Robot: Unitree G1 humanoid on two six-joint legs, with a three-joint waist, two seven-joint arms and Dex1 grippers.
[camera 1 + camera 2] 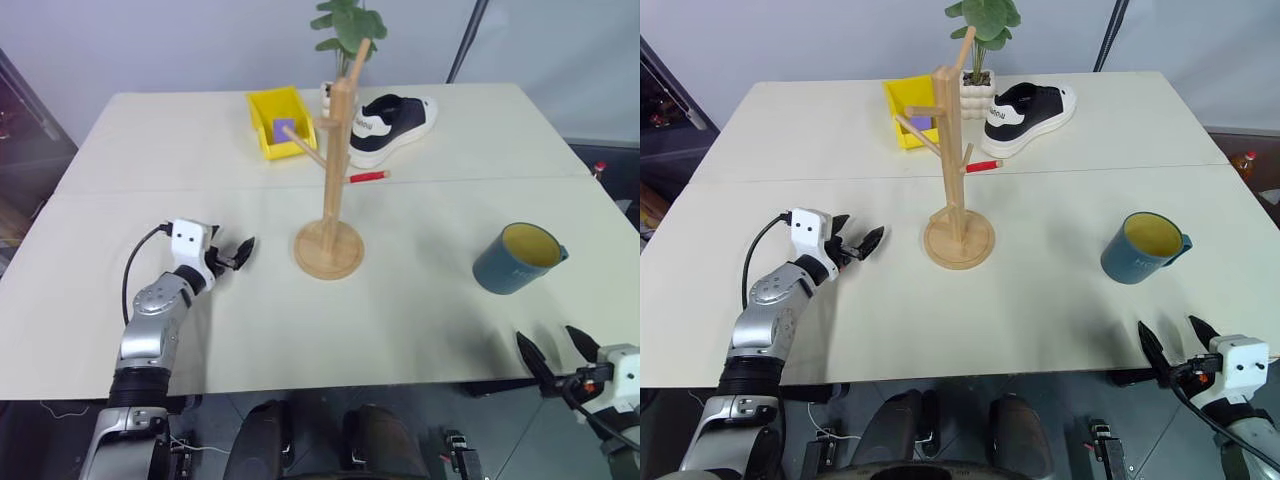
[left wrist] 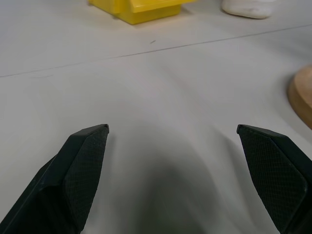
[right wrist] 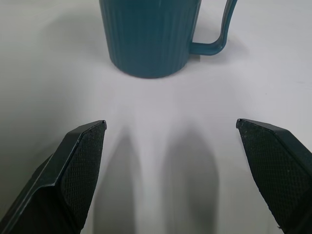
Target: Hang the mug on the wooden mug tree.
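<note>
Pale cream worktop (image 1: pixel 420 320), matte, made of two boards with a thin seam running across from 9 to 3 o'clock. Behind it a light grey wall; a dark slanted pole at 1 o'clock beyond the far edge. Dark floor past the near edge and at both sides.

At the centre, the wooden mug tree (image 1: pixel 334 180), upright on its round base, pegs bare. At 3 o'clock from it, well apart, the mug (image 1: pixel 517 258), teal outside and yellow inside, standing upright on the worktop with the handle toward 3 o'clock, not far from the right edge. Toward 12 o'clock, near the far edge: a yellow bin (image 1: pixel 280 121) with a small purple piece inside, a black-and-white sneaker (image 1: pixel 392 127), and a potted plant (image 1: pixel 347 25) behind the post. One of the tree's pegs is partly red.

Left tool (image 1: pixel 232 254) at 9 o'clock from the tree base, low over the worktop, fingers spread apart, nothing between them. Right tool (image 1: pixel 556 356) at the near edge around 5 o'clock, fingers spread wide, empty, pointing at the mug from a short way off.

Wide bare surface along the near half, between the two tools, and between tree and mug.
</note>
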